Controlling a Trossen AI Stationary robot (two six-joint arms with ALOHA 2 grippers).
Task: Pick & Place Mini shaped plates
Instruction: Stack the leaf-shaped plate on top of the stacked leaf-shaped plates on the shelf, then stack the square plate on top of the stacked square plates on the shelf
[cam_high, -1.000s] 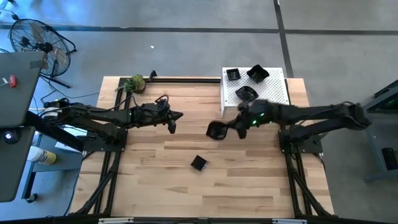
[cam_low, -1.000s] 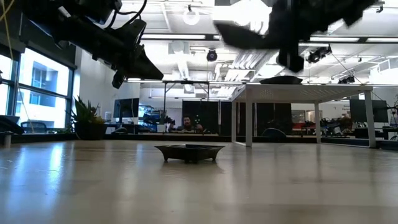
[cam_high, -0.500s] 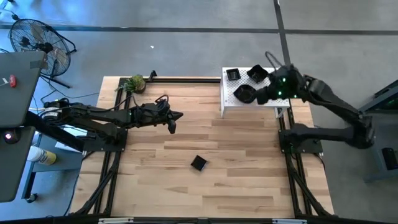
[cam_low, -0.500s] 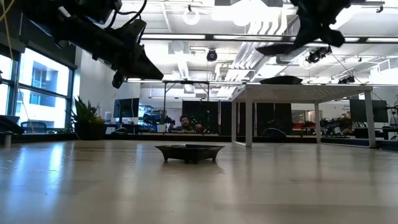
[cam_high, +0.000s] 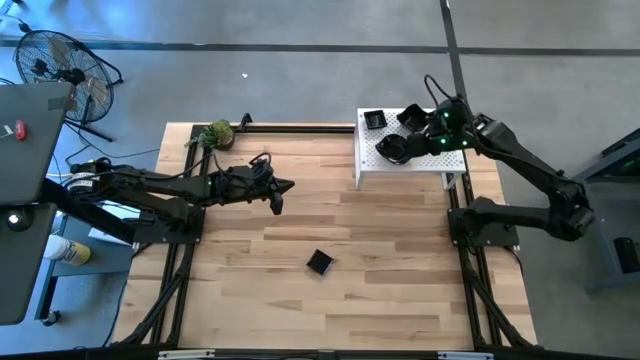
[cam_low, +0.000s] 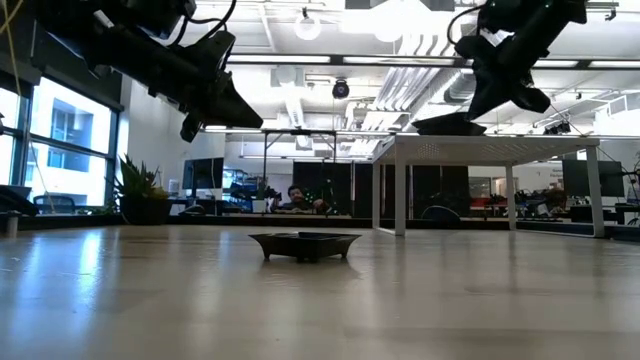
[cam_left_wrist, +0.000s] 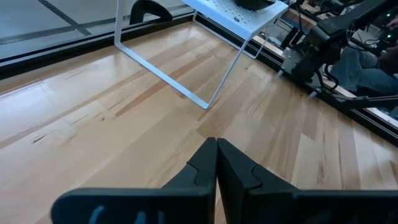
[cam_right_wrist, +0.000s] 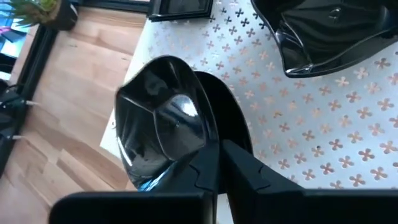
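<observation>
**Right gripper over the white stand, plate pinched**

Right gripper (cam_high: 408, 146) above the white perforated stand (cam_high: 450, 160) near the far right corner of the tabletop (cam_high: 390, 280), fingers clamped on the rim of a glossy black angular plate (cam_right_wrist: 163, 124). Directly beneath that plate, another dark dish (cam_right_wrist: 230, 121) on the stand (contact between the two not clear). Two more plates on the stand: a wavy-edged one (cam_high: 414, 118) and a small square one (cam_high: 374, 120) toward the far edge. One lone square plate (cam_high: 319, 262) flat on the wood near the tabletop's centre. Left gripper (cam_high: 277, 203) raised over the left half of the tabletop, fingers pressed together, nothing between them. Green leafy ball (cam_high: 220, 133) at the far left corner.
</observation>
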